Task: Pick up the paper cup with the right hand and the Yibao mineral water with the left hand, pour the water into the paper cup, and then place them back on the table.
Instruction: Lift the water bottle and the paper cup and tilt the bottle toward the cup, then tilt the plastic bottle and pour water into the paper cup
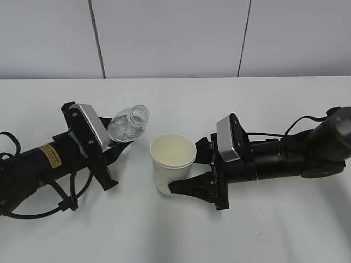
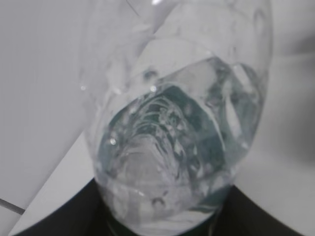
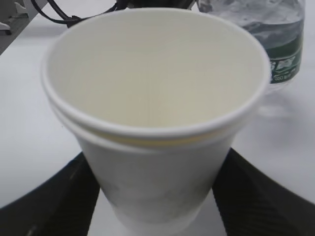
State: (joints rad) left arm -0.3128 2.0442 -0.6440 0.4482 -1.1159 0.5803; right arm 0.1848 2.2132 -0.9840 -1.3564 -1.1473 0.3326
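White table [image 1: 181, 230], cup [image 1: 173, 161] between right hand [image 1: 189, 170] fingers

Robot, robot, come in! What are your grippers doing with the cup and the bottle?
Left gripper shut on bottle, tilted toward cup. Right gripper around cup, upright. Nothing between them.

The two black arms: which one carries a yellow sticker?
The left hand, the arm that holds the Yibao mineral water. Its body shows a yellow sticker; the right hand, at the paper cup, shows none.
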